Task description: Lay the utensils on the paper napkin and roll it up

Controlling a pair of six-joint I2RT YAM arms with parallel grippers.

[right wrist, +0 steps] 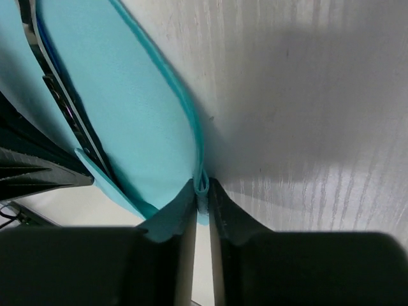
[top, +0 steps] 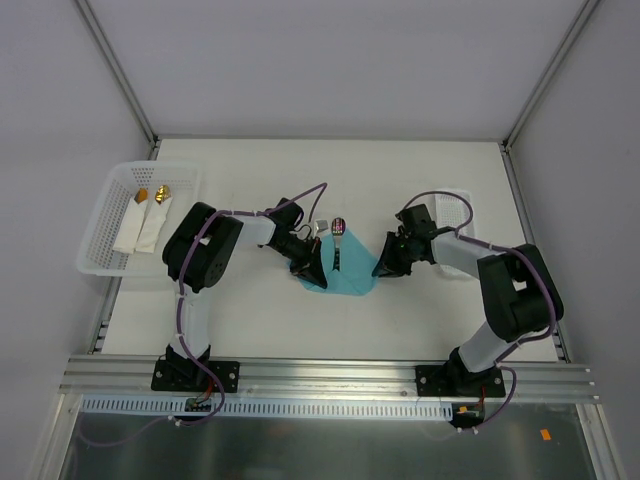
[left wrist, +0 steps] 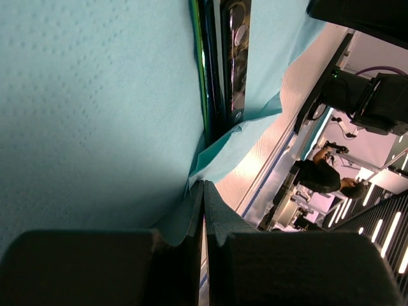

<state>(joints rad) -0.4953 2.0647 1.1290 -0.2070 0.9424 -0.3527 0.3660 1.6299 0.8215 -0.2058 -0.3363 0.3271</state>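
- Judging from the lay, the step in hand is the fold-over that starts the roll: both utensils (top: 339, 228) already lie on the napkin (top: 347, 280), so loading looks done.
- Napkin sits mid-worktop (top: 250, 315), between the two arms. Its side edges appear lifted, and the utensil heads point to the far side.
- Left pincer (left wrist: 204, 189): shut, with a teal flap of the napkin's edge nipped between the tips.
- Right pincer (right wrist: 201, 186): all but shut, with the napkin's opposite edge pinched in the narrow gap.
- Next move (judgement): carry one held edge over the handles, tuck it, then turn the bundle. The paper is thin, so the pull wants to be light and even. Otherwise it may tear, or the utensils may slide out.
- Count: utensils 2; teal napkin 1.
- White rolls (top: 143, 228) 2, gold-tipped, in the left basket (top: 98, 240).
- Baskets 2. The right basket (top: 462, 205) is half hidden behind the right arm, contents not visible.
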